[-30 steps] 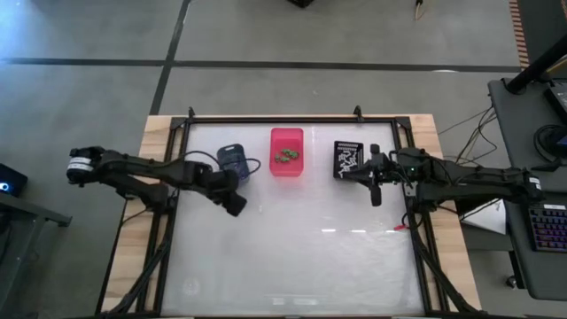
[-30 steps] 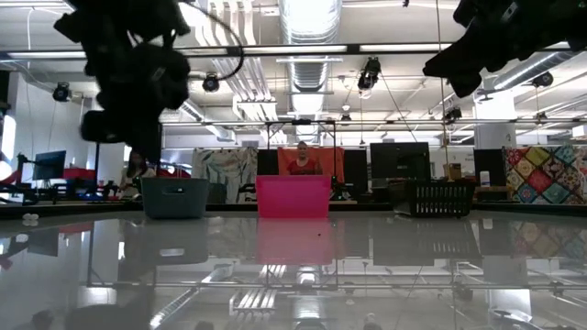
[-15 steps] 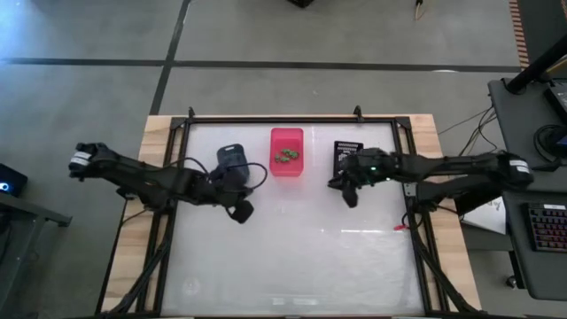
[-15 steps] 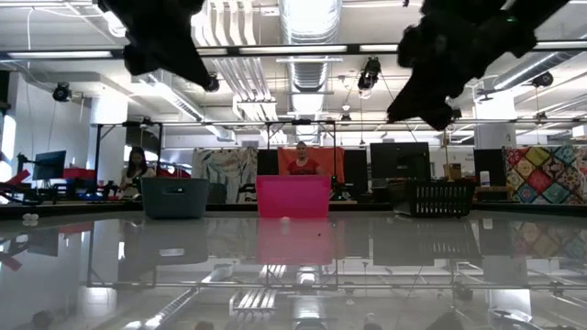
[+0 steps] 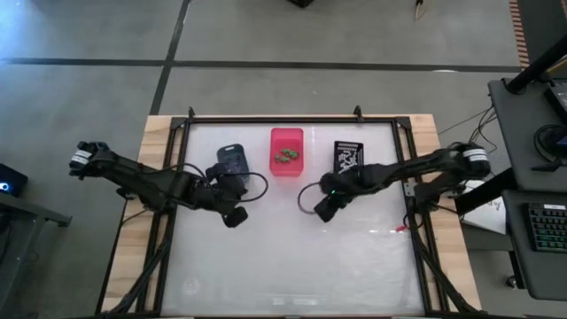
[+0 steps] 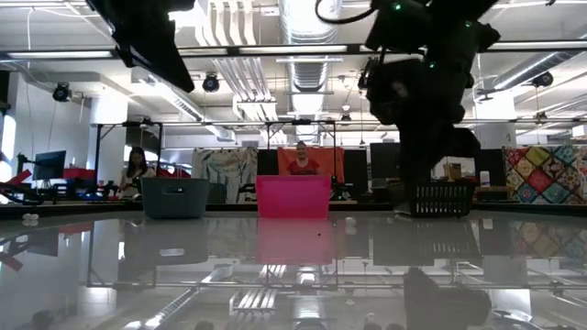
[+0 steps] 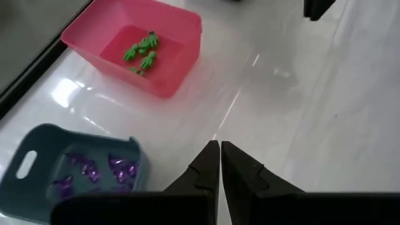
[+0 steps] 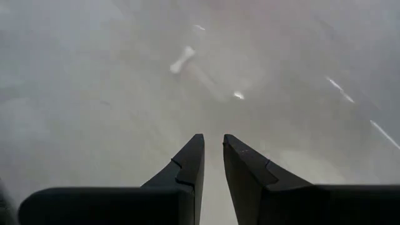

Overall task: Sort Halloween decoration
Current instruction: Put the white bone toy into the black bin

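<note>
Left arm: reaches in from the left edge toward the middle of the table.
Left gripper (image 5: 235, 215): fingers (image 7: 209, 167) pressed together, holding nothing.
Right arm: stretched from the right side toward the centre.
Right gripper (image 5: 324, 211): fingers (image 8: 190, 159) slightly apart, empty.

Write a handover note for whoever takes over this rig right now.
Left gripper: shut, empty, above the table near the blue-grey bin.
Right gripper: slightly open, empty, over mid-table.
Done: purple trinkets in the blue-grey bin, green trinkets in the pink bin, white trinkets in the black bin.
Left: one white trinket lies on the table ahead of the right gripper; probably belongs in the black bin.
</note>
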Motion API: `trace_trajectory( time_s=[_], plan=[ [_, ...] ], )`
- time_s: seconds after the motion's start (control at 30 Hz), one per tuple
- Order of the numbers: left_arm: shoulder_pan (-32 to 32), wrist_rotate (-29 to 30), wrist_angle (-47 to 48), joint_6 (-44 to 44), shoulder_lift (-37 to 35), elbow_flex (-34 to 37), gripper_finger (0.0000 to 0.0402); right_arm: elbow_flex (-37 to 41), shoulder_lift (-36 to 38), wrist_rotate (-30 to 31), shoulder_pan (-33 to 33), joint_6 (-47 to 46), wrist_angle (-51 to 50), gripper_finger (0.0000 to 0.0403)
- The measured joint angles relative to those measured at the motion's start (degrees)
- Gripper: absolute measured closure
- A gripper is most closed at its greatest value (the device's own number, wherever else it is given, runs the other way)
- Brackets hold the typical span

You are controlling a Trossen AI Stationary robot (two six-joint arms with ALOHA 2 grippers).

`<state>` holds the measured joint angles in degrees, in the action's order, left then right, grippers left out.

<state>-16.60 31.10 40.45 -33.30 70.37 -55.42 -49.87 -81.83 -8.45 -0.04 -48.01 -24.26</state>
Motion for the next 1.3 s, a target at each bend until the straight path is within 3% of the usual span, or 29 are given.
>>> trace_trajectory(
  time_s=[0.17, 0.3, 0.67, 1.0, 1.17, 1.3],
  plan=[
    [0.0, 0.02, 1.18, 2.75, 0.0, 0.04, 0.0402, -8.14, -7.88, 7.43, 3.62, -5.79, -13.07, 0.0351],
    [0.0, 0.02, 1.26, 4.24, -0.02, 0.08, 0.0402, -13.19, -13.29, 9.08, 4.18, -6.38, -18.84, 0.0349],
    [0.02, 0.04, 1.18, 5.39, -0.02, 1.77, 0.0402, -19.36, -22.88, 9.74, 3.81, -4.74, -22.86, 0.0274],
    [0.02, 0.03, 1.12, 4.29, -0.02, 2.43, 0.0402, -19.54, -22.72, 11.85, 4.07, -1.57, -23.48, 0.0269],
    [0.02, 0.01, 0.61, 3.89, -0.02, 2.43, 0.0402, -22.63, -19.13, 18.5, 3.9, 5.46, -19.95, 0.0268],
    [0.02, -0.01, 0.59, 3.8, -0.02, 2.43, 0.0402, -22.98, -18.77, 16.73, 4.15, 24.21, -12.86, 0.0268]
  ],
)
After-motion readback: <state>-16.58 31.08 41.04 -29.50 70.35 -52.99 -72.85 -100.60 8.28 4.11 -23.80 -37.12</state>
